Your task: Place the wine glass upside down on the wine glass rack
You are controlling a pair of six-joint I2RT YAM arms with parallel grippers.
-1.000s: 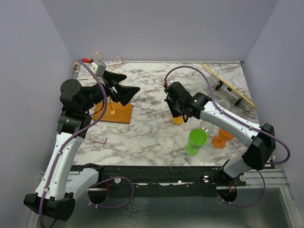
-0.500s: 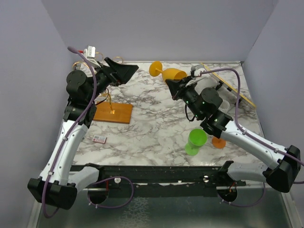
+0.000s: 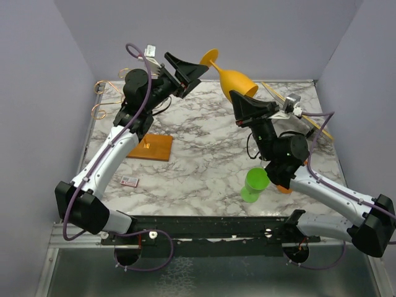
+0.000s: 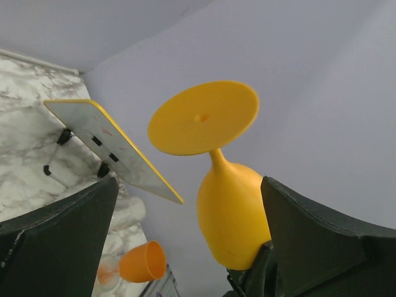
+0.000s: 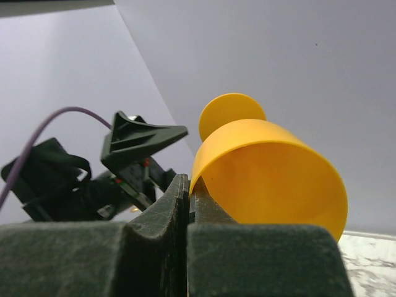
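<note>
Top external: the right gripper (image 3: 237, 96) is pinched flat on the bowl rim of the orange plastic wine glass (image 3: 234, 79). The glass is aloft at 12 o'clock over the white marble table (image 3: 204, 154), foot tilted toward 11. The left gripper (image 3: 201, 73) gapes wide beside the foot, holding nothing. The gold wire rack on its orange-brown wooden base (image 3: 154, 148) stands at 9 o'clock, well apart.

Step, judged: mid-air handover. The next move likely calls for the left jaws to close on the stem before the right lets go.

Only the left wrist view shows the stem between the open fingers (image 4: 55, 241); contact cannot be told. The right wrist and top external views show the rim pinch.
</note>
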